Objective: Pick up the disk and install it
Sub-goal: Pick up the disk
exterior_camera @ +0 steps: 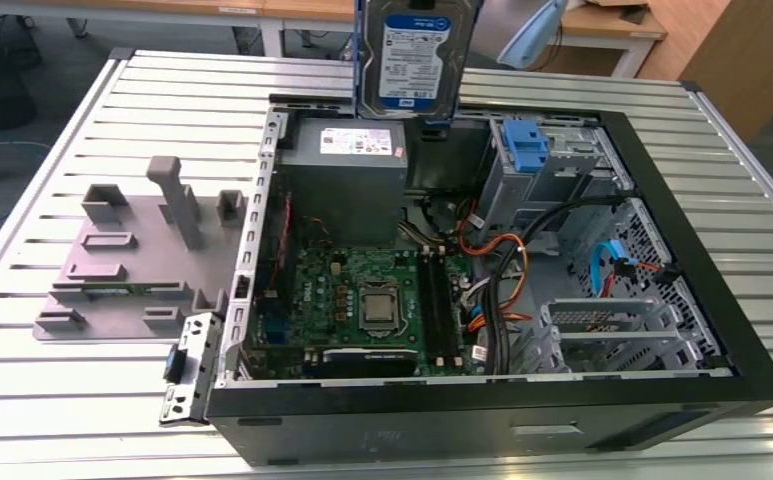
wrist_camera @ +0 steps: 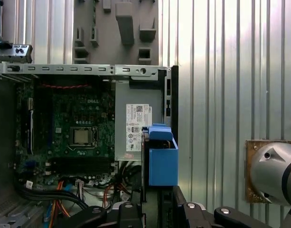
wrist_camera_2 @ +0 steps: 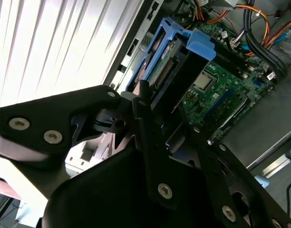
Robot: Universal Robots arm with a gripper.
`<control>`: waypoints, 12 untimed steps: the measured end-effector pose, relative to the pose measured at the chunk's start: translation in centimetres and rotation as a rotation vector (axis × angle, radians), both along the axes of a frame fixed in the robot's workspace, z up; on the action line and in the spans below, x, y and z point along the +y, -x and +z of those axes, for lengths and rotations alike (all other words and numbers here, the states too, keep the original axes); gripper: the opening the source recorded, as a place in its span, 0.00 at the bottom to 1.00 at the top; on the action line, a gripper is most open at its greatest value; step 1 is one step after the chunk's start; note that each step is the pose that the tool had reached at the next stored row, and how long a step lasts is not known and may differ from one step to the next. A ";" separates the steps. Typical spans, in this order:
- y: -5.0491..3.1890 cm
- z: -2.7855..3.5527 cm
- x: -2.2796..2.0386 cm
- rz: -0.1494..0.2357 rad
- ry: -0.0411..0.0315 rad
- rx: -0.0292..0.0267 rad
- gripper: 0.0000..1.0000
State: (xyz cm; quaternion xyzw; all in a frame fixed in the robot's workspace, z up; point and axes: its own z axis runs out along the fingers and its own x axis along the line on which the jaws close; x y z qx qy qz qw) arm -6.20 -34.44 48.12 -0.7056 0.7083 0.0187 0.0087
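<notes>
In the exterior view you have the disk (exterior_camera: 417, 55) standing upright, label face toward the camera and blue rails down its edges. It hangs clear above the open computer case (exterior_camera: 493, 425). Directly under it lies the grey power supply (exterior_camera: 346, 150) with its white sticker. A bare blue bracket (exterior_camera: 526, 145) sits in the drive bay, toward the exterior view's right of the disk. The motherboard (exterior_camera: 359, 300) lies flat on the case floor, lower down. On the slatted desk (exterior_camera: 66, 400), to the exterior view's left of the case, stands a grey fixture block (exterior_camera: 133, 250).

In the second wrist view your jaws are closed on the disk (wrist_camera_2: 166, 61), gripping it from both flat sides near one end. The blue rail wraps the end farthest from the jaws and finishes in a blue tab (wrist_camera_2: 201, 45). Beyond the jaws and past the disk you see the green motherboard (wrist_camera_2: 216, 90) and orange and yellow cables (wrist_camera_2: 259, 19). The bright desk (wrist_camera_2: 50, 42) slats lie off to one side of the jaws.

In the first wrist view the disk (wrist_camera: 162, 159) sticks straight out from the jaws, edge-on, blue rail toward the camera. Past it, beneath the jaws, sits the power supply (wrist_camera: 136, 126), with the motherboard (wrist_camera: 79, 128) beside it. The fixture block (wrist_camera: 119, 28) rests on the desk (wrist_camera: 216, 71) outside the case wall.
</notes>
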 end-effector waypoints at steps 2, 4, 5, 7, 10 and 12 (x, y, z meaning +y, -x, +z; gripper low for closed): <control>-0.52 0.00 0.00 0.000 0.0001 0.0000 0.35; -1.02 0.00 0.00 0.000 0.0000 0.0001 0.35; -1.22 0.00 0.00 0.000 0.0001 0.0001 0.35; -1.57 -0.01 0.00 0.000 0.0000 0.0000 0.35; -1.81 -0.01 -0.01 0.000 -0.0001 -0.0001 0.35; -1.86 -0.01 -0.10 0.000 0.0001 0.0001 0.35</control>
